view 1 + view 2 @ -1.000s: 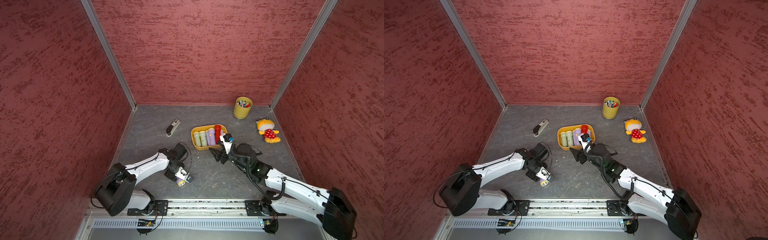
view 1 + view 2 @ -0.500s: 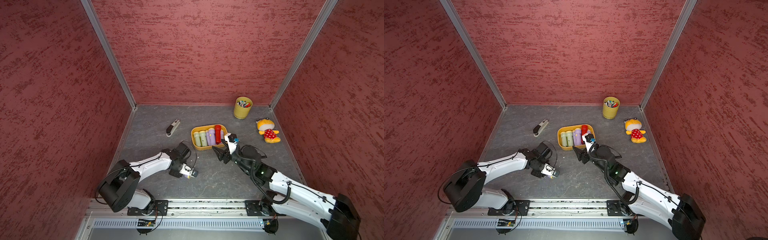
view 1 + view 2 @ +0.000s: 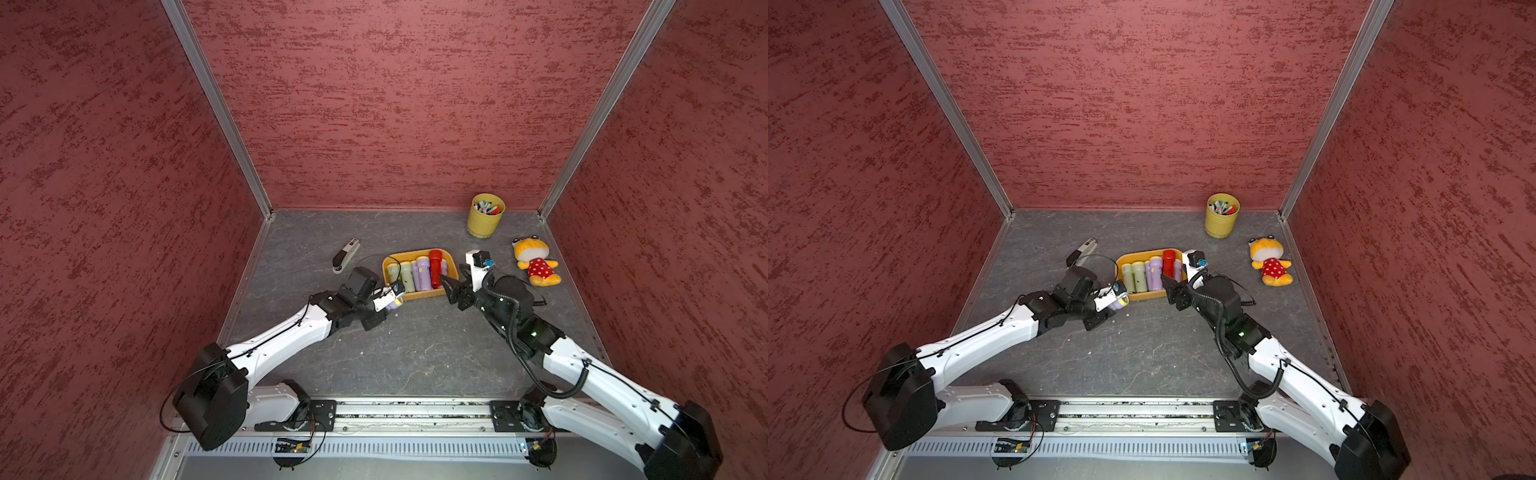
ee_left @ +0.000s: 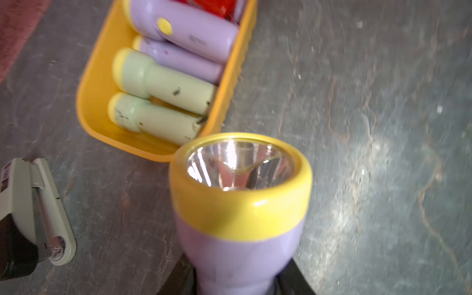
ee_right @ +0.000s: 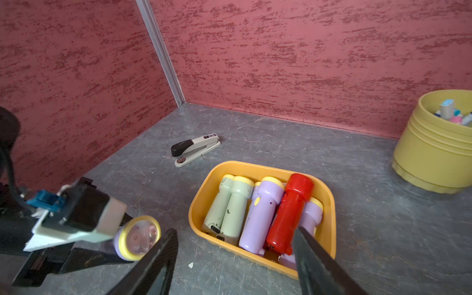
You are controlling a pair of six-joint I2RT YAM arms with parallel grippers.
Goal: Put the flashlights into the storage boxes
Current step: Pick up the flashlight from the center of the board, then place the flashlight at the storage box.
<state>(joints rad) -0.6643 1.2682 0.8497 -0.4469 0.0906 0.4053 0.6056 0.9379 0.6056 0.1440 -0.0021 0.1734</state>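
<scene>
Lilac flashlight (image 4: 240, 209) clamped in the left gripper (image 3: 384, 300), right at the near left corner of the orange-yellow tray (image 3: 419, 295)

Its yellow-rimmed head sticks out past the fingers and points toward the tray, just outside the wall, and I can't really tell if it's touching. Inside the tray a bunch are lying side by side: two pale green flashlights (image 3: 406, 277) on the left, lilac ones (image 3: 422, 274) next to them, and a red flashlight (image 3: 434, 268) resting on top toward the right. The right gripper (image 3: 457, 287) sits by the tray's near right corner with its jaws spread apart. Further out there's a grey-white stapler (image 3: 345, 261) off to the far left, a yellow cup of pens (image 3: 485, 216) far right, and a plush toy (image 3: 534, 264) over on the right.
</scene>
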